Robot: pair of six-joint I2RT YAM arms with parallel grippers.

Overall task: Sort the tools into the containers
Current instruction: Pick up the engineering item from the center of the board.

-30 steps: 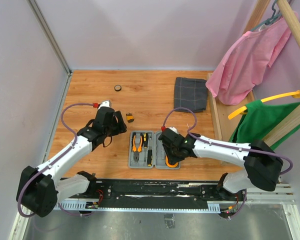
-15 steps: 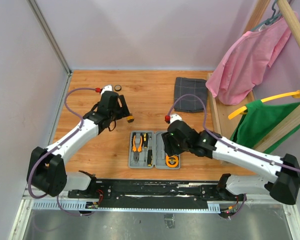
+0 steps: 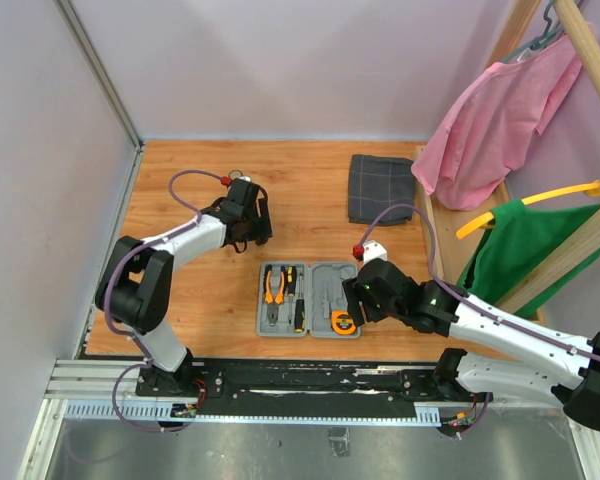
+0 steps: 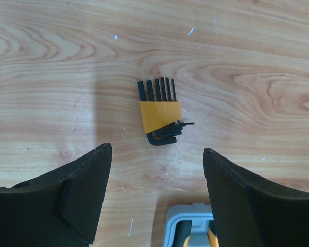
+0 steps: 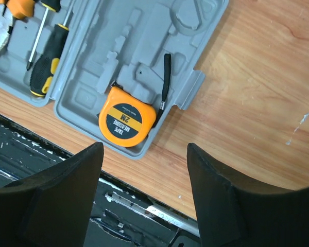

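The grey tool case (image 3: 325, 280) lies open near the table's front edge. Orange-handled pliers (image 3: 273, 285) and two black-and-yellow screwdrivers (image 3: 299, 311) fill its left half. An orange tape measure (image 5: 126, 122) sits in the near right corner of the case (image 5: 144, 56). My right gripper (image 5: 145, 146) hangs open just above and beside the tape measure, holding nothing. A set of black hex keys in a yellow holder (image 4: 159, 114) lies on the wood behind the case (image 4: 188, 221). My left gripper (image 4: 155, 149) is open above the hex keys, not touching them.
A folded dark checked cloth (image 3: 381, 187) lies at the back right. A wooden rack (image 3: 432, 235) with pink (image 3: 490, 110) and green (image 3: 530, 240) garments borders the right side. A small dark round object (image 3: 236, 172) peeks out behind the left wrist.
My right gripper opened, left the tape measure in the case and drew back to the right. My left gripper swung back and right over the hex keys.
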